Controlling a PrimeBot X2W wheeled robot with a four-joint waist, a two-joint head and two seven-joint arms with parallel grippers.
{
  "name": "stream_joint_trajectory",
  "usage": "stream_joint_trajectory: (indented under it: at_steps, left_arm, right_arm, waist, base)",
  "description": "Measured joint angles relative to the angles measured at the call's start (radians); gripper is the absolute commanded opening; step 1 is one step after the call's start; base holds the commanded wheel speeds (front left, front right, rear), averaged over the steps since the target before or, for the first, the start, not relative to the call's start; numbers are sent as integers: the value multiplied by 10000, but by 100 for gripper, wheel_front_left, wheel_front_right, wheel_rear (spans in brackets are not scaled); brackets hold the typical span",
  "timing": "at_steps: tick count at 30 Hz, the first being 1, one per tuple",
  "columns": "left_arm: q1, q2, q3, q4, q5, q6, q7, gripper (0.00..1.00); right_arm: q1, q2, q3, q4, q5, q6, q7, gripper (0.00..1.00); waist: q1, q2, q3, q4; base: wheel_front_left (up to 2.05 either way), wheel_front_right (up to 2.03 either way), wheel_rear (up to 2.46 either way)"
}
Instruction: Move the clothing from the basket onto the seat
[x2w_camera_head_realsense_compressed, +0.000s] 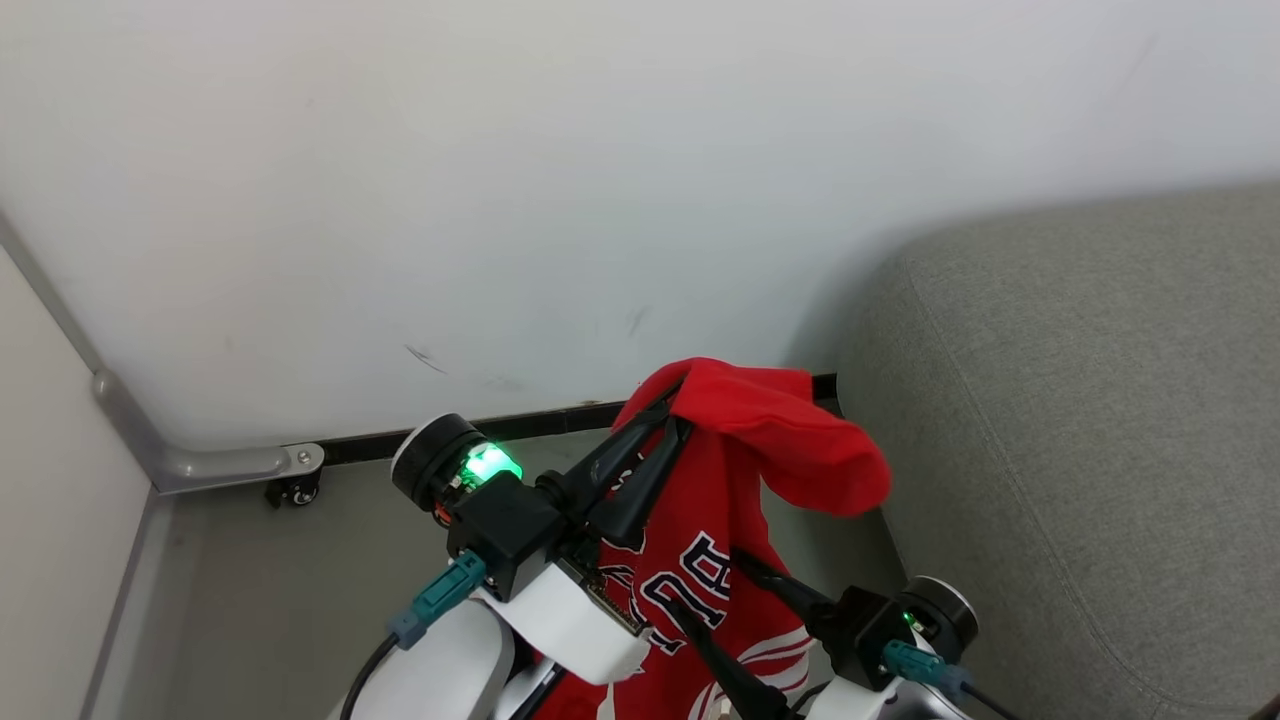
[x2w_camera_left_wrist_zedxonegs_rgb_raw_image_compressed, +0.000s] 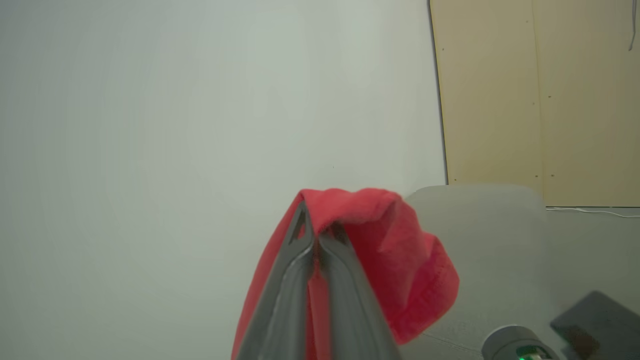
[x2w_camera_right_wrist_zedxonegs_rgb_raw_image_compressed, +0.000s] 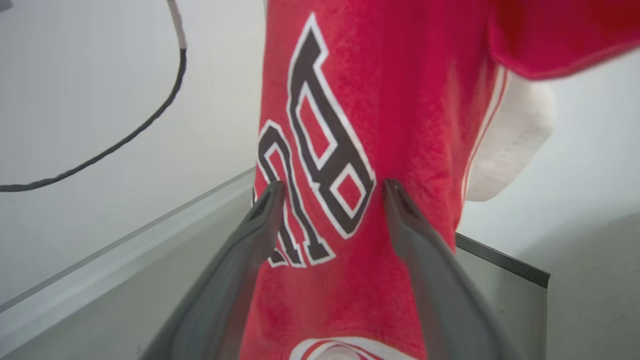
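— Where is the shirt?

— Up in the air, in the middle of the head view. It is red, with black letters that have white edges. The top of it flops over to the right like a little hood. The rest hangs down toward the bottom edge.

— What holds it up?

— The left hand. Its two dark fingers are pressed together on the top fold of the shirt. In the left wrist view the fingers meet at a point, and red cloth sits between them and spills over the right side.

— And the right hand?

— It is at the lower right, below the left one. Its fingers are spread wide and hold nothing. In the right wrist view they stand apart with the big black letters between their tips. I cannot tell if the tips touch the cloth.

— Is the shirt on the seat?

— No. The seat is the big grey-green cushion on the right side of the head view. The shirt hangs just beside its rounded corner, over the grey floor.

— What is behind the shirt?

— A plain white wall across the top. A black strip runs along its foot. A small wheel sits at the lower left, under a grey metal bar.
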Motion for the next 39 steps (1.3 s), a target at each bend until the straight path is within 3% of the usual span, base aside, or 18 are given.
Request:
stream_joint_trajectory:
  at_steps: [15,16,17,26,39]
  left_arm:
    - [1,-10,-949,-217,-351,0,19,0]
    - [1,-10,-989,-238,-370,0,33,0]
    - [1,-10,-1022,-253,-407,0,48,0]
    - [1,-15,-1026,-265,-441,8,59,0]
    - [62,525,38,813,-420,660,194,0]
  right_arm:
    - [-22,-10,345,706,336,0,0,100]
    - [-22,-10,372,759,387,0,0,38]
    - [-22,-10,353,763,391,0,0,0]
    - [-174,-13,-10,830,767,0,0,0]
    - [-114,-12,-888,662,1275,0,0,0]
  waist:
    - [0,0,-197,101]
    - [-1,0,-202,114]
    - [0,0,-204,128]
    - [0,0,-230,272]
    - [0,0,-210,238]
  base:
    - [0,0,0]
    - [0,0,0]
    - [0,0,0]
    - [0,0,0]
    - [0,0,0]
